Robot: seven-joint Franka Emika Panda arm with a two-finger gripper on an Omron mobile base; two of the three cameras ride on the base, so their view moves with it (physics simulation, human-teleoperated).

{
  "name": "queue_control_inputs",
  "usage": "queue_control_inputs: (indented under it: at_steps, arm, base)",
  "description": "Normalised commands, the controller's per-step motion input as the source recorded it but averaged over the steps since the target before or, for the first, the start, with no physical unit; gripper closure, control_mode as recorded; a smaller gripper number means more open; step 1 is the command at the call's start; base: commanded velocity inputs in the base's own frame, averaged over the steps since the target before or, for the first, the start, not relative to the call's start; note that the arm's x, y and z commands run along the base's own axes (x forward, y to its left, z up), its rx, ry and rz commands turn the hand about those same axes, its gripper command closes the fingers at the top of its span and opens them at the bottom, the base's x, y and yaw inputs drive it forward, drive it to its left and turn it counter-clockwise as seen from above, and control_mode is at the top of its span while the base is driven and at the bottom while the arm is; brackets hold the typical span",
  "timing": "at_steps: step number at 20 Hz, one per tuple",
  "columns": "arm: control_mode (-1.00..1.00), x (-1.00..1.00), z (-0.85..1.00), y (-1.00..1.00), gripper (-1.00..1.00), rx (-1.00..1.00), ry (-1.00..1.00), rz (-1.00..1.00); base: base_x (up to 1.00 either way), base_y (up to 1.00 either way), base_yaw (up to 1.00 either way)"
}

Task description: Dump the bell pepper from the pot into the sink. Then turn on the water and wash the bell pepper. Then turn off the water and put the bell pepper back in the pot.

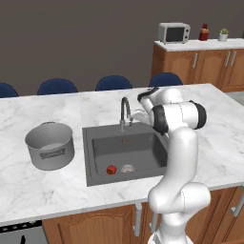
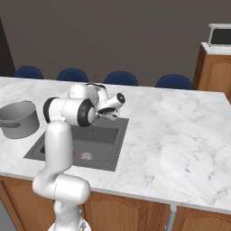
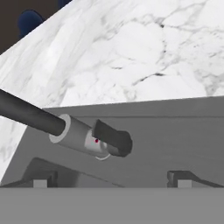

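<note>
Gripper (image 3: 112, 181) hovers spread wide beside the faucet (image 1: 125, 113) above the sink (image 1: 95, 157).

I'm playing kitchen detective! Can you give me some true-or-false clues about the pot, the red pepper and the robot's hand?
1. The bell pepper lies in the sink. True.
2. The pot stands inside the sink. False: it stands on the counter beside the sink.
3. The hand is open, close to the faucet. True.
4. Water pours from the faucet. False: none shows.
5. The hand holds the bell pepper. False: it is empty.
</note>
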Motion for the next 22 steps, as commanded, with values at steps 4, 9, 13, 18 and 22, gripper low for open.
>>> queue_control_inputs:
  at_steps: [4,9,13,18,22]
  arm:
    - [-1.0,0.24,-0.11,0.0,-1.0,0.0,0.0,0.0]
    - [-1.0,0.26,-0.07,0.0,-1.0,0.0,0.0,0.0]
    - [-1.0,0.27,-0.09,0.0,-1.0,0.0,0.0,0.0]
    - [-1.0,0.17,-0.13,0.0,-1.0,0.0,0.0,0.0]
    - [-1.0,0.08,-0.13,0.02,1.0,0.0,0.0,0.0]
  base:
    - [0.0,0.0,0.0]
    - [0.0,0.0,0.0]
    - [0.0,0.0,0.0]
    - [0.0,0.0,0.0]
    - [0.0,0.0,0.0]
